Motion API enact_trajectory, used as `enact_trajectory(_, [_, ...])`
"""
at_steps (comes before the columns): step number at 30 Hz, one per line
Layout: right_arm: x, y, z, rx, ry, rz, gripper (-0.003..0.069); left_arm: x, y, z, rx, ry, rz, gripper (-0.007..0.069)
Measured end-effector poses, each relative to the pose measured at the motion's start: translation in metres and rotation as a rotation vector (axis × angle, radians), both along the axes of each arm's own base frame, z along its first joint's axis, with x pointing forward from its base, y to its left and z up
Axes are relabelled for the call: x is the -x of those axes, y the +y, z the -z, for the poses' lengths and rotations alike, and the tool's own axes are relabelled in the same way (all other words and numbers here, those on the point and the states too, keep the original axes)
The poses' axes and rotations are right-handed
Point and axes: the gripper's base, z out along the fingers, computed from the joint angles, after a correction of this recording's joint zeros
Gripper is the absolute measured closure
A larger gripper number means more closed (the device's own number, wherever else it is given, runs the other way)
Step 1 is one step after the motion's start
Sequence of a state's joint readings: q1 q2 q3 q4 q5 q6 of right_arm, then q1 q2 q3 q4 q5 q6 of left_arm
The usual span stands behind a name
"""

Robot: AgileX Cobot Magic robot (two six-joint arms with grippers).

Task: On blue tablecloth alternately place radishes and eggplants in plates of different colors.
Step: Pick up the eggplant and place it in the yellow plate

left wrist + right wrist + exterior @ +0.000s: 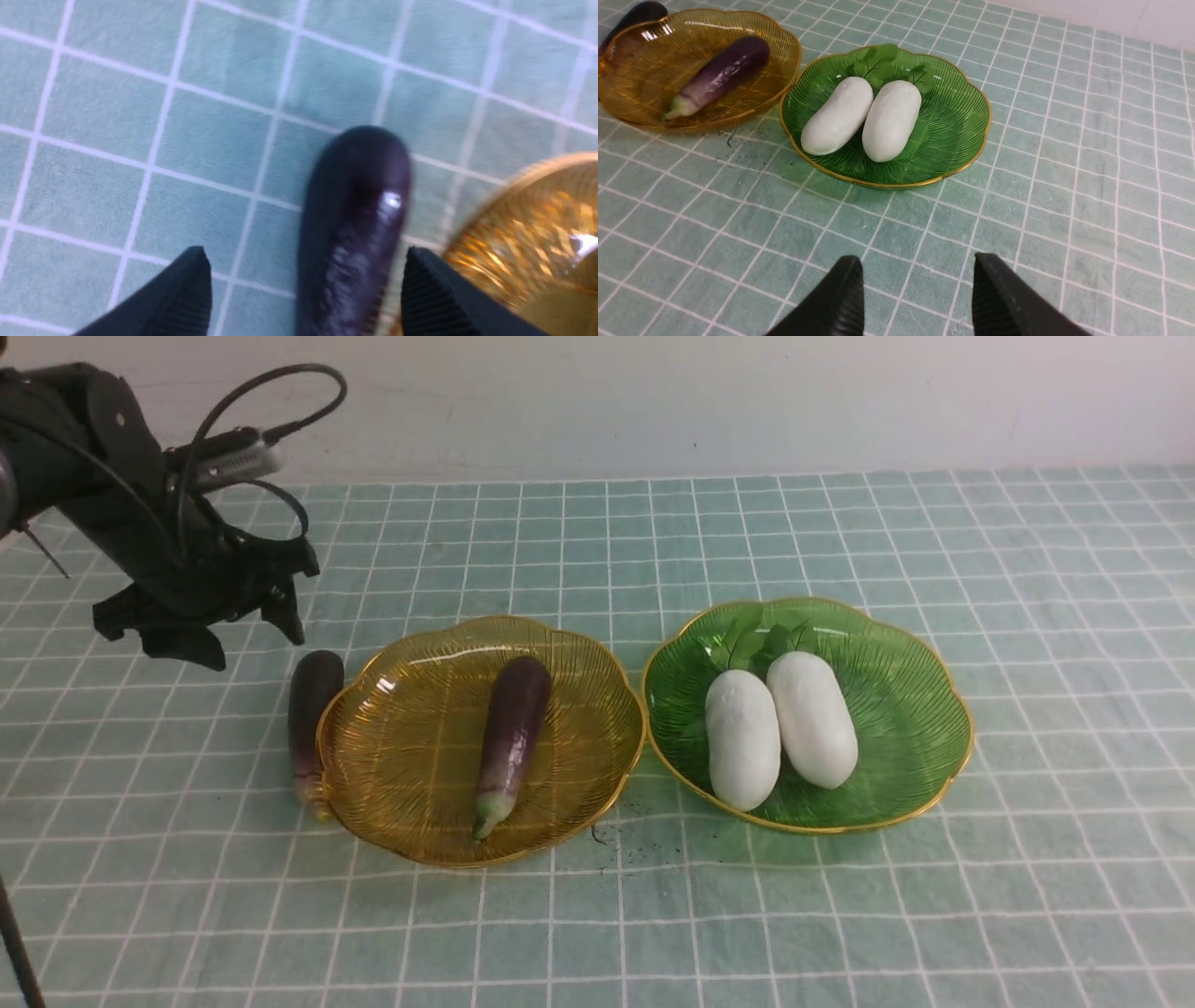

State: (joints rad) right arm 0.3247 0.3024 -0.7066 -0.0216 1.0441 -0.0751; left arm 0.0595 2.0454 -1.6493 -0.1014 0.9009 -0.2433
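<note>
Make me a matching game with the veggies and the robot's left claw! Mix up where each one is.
1. two radishes
2. eggplant nearer the radishes
3. eggplant farther from the radishes
4. left gripper

A. on the blue tablecloth, beside the amber plate
B. open, holding nothing
C. in the green plate
D. in the amber plate

Pairs: 1-C, 2-D, 3-A, 4-B

The tablecloth (840, 541) is matt cloth; the eggplants (512, 728) are glossy, the radishes (812, 719) smooth and dull, the plates (411, 803) shiny, ribbed, translucent.
</note>
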Motion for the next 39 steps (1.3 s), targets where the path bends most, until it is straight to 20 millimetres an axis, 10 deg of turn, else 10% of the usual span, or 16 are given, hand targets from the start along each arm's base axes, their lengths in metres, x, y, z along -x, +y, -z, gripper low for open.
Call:
enact_trajectory(18, [-0.001,0.000,0.002,-0.030,0.016,0.017,0.0352,-0.019,-0.007,0.052,0.151,0.021,-0.073,0.0136])
enact_trajectory(23, [-0.001,0.000,0.002,-0.032,0.017,0.018,0.0352,-0.019,-0.007,0.056,0.133,0.022,-0.033,0.0251])
enact_trajectory(39, [-0.001,0.000,0.002,-0.033,0.017,0.018,0.0352,0.018,-0.012,-0.069,-0.014,-0.193,0.228,0.0251])
